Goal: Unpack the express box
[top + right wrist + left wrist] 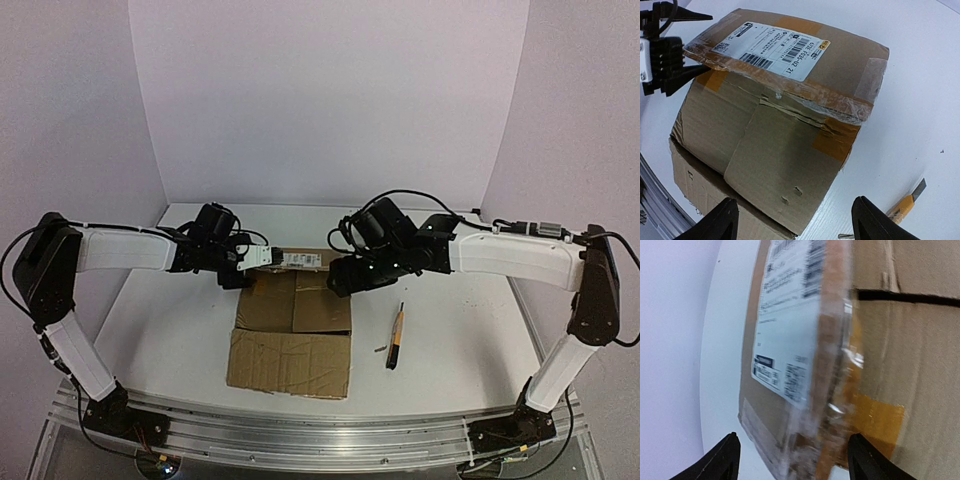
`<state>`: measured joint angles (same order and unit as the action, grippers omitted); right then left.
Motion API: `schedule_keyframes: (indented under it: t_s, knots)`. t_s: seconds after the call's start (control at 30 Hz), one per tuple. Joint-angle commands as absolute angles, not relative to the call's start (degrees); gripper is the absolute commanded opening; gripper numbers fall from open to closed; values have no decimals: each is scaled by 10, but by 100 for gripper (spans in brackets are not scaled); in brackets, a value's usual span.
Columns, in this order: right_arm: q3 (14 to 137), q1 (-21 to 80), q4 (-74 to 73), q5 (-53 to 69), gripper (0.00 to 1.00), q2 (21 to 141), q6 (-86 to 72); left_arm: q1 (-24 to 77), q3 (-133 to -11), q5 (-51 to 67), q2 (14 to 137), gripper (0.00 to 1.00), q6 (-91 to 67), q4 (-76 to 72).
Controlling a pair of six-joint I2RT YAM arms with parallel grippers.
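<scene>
The left hand (795, 462) and right hand (794, 220) both hung spread at the brown, taped cardboard express box (785, 145) on the white surface (920, 100).

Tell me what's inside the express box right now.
Nothing of the contents shows. The express box has its near flap folded out, but inner flaps and the labelled flap cover the opening.

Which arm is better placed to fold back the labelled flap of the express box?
Left: the left fingers, open, straddle the labelled flap's corner; the right fingers hover clear of the express box.
</scene>
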<state>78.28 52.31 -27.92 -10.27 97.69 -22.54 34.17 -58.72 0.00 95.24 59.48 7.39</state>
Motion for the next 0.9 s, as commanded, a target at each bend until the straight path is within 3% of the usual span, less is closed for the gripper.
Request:
schedule_keyframes:
  t_s: [0.0,0.17,0.2,0.27,0.4,0.87]
  knots:
    - [793,524,-255,-72,79,958,-249,339,-625,-13,963,60,602,24]
    - [790,524,-244,-60,80,959,-251,334,-646,-6,983,22,608,26]
    - [791,524,-244,-58,80,960,-251,333,-653,-4,985,11,604,31]
    - [794,525,-244,-57,79,958,-255,331,-687,-1,986,0,592,62]
    - [814,528,-245,-88,78,954,-287,327,-818,49,985,0,534,242]
    - [934,595,-252,-362,97,1047,-276,331,-1195,162,1010,0,350,741]
